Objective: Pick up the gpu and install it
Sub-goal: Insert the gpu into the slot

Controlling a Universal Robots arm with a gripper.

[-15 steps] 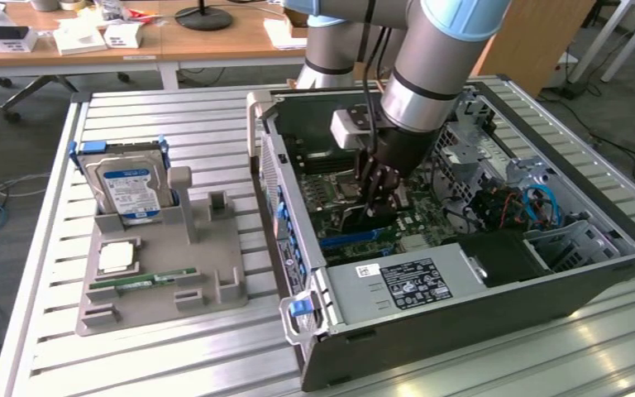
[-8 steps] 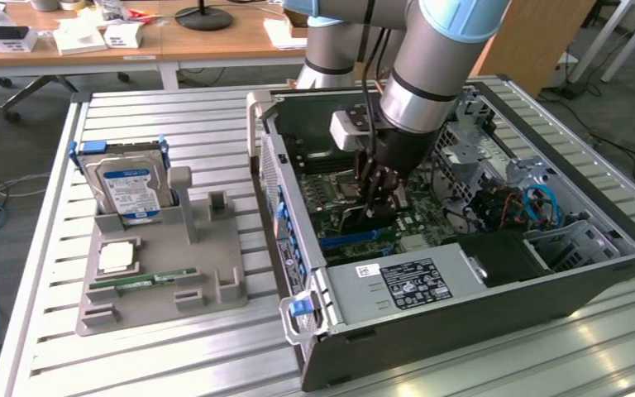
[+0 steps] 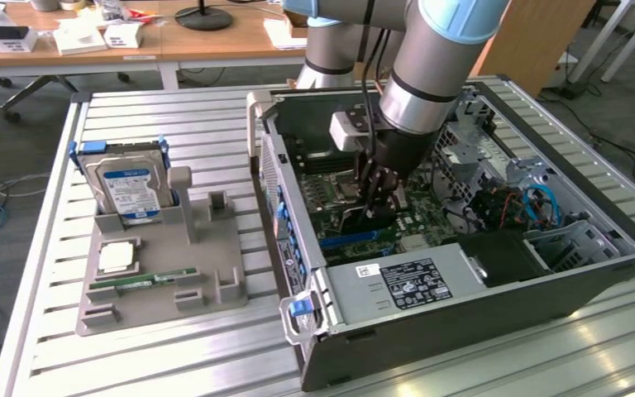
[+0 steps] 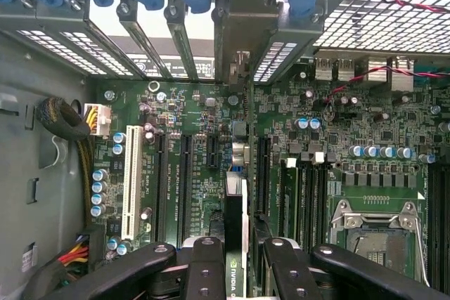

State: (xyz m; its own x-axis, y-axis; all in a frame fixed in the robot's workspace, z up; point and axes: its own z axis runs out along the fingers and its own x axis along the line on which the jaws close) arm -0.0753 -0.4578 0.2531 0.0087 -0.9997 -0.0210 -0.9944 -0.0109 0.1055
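Gpu (image 4: 237,261) edge-down, parallel to slots (image 4: 184,180)

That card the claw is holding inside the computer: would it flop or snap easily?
Probably stiff: the gpu looks straight, edge-on in the gripper. Likely fragile, being a thin board. Seemingly light, since a pinch at one edge holds it.

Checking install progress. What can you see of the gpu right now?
The gpu shows edge-on: a thin dark card with a pale strip along its edge and a green NVIDIA mark. It stands upright, clamped in the black pincer, inside the open PC case, over the motherboard's expansion slots. Whether it is seated in a slot cannot be told.
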